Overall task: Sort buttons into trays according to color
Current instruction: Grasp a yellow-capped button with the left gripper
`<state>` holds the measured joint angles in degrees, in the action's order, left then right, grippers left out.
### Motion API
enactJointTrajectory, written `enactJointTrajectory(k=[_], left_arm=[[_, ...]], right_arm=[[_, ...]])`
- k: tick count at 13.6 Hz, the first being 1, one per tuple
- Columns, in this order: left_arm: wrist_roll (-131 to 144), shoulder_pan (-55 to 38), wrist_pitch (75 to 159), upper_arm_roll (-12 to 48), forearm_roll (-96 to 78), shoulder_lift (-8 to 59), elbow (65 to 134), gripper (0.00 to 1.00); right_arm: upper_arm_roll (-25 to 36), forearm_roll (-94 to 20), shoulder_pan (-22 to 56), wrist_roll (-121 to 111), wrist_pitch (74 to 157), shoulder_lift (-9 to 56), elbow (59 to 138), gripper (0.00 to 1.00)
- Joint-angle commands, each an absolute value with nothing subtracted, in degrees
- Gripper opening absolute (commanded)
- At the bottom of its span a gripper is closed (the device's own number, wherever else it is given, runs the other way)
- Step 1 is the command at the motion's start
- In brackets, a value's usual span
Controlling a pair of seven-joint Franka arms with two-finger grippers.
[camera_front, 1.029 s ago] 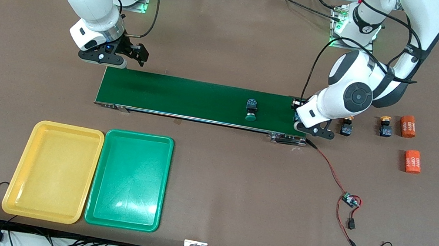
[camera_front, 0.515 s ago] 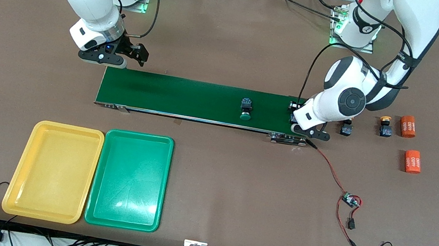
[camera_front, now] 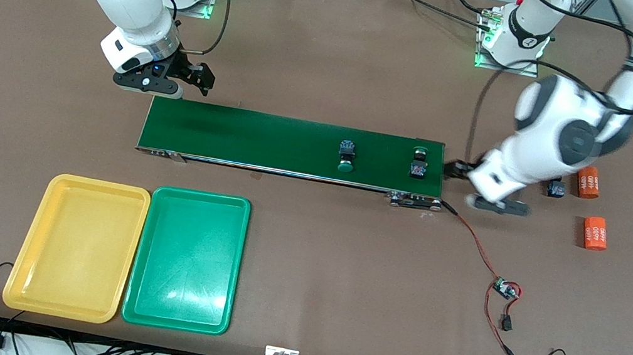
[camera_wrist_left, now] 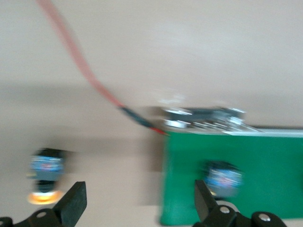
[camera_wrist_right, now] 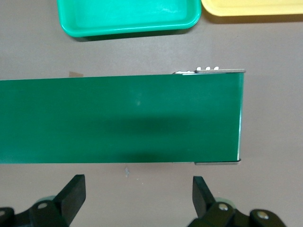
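Observation:
Two green-capped buttons ride the dark-green belt (camera_front: 259, 138): one (camera_front: 346, 157) at mid-belt, one (camera_front: 418, 162) at the belt's end toward the left arm's end, also in the left wrist view (camera_wrist_left: 222, 178). My left gripper (camera_front: 482, 194) hangs open over the table just off that belt end, holding nothing (camera_wrist_left: 140, 201). A yellow-capped button (camera_wrist_left: 45, 172) lies on the table near one finger. Another (camera_front: 555, 188) peeks out past the left arm. My right gripper (camera_front: 195, 79) waits open (camera_wrist_right: 137, 198) over the table by the belt's other end. The yellow tray (camera_front: 77, 247) and green tray (camera_front: 186, 258) lie side by side, nearer the camera.
Two orange cylinders (camera_front: 587, 182) (camera_front: 595, 233) lie at the left arm's end of the table. A red cable with a small circuit board (camera_front: 505, 289) runs from the belt's end toward the camera. The right wrist view shows the green tray (camera_wrist_right: 128, 16) and the yellow tray (camera_wrist_right: 251, 5).
My left gripper opened, left a green button on the belt's end and swung off toward the left arm's end. The mid-belt button travelled toward the right arm's end. The right arm stayed still.

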<state>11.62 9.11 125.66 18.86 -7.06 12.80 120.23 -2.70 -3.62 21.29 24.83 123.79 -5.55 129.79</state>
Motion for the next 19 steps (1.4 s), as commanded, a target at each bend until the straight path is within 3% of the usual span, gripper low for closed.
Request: enactJointTrajectory(k=[1, 6, 17, 18, 19], left_arm=[[8.8, 15.9, 125.9, 19.3, 0.0, 16.6, 120.8, 1.0], [8.8, 16.5, 127.1, 19.3, 8.9, 19.9, 123.7, 1.0], [8.8, 17.7, 128.1, 19.5, 9.1, 24.6, 125.4, 1.0], [8.7, 17.7, 128.1, 19.5, 9.1, 24.6, 125.4, 0.89], [8.7, 17.7, 128.1, 19.5, 9.1, 24.6, 125.5, 0.71]], right_arm=[[-2.3, -8.3, 22.1, 24.6, 125.5, -4.2, 129.2, 1.0], [-2.2, -8.1, 28.1, 25.1, 128.7, -1.1, 128.4, 1.0], [-2.3, 0.1, 34.5, 38.9, 132.1, 4.4, 125.2, 1.0], [-2.3, 0.1, 34.6, 39.3, 132.1, 4.7, 124.6, 1.0], [-2.3, 0.1, 35.2, 40.1, 132.1, 5.0, 124.5, 1.0]])
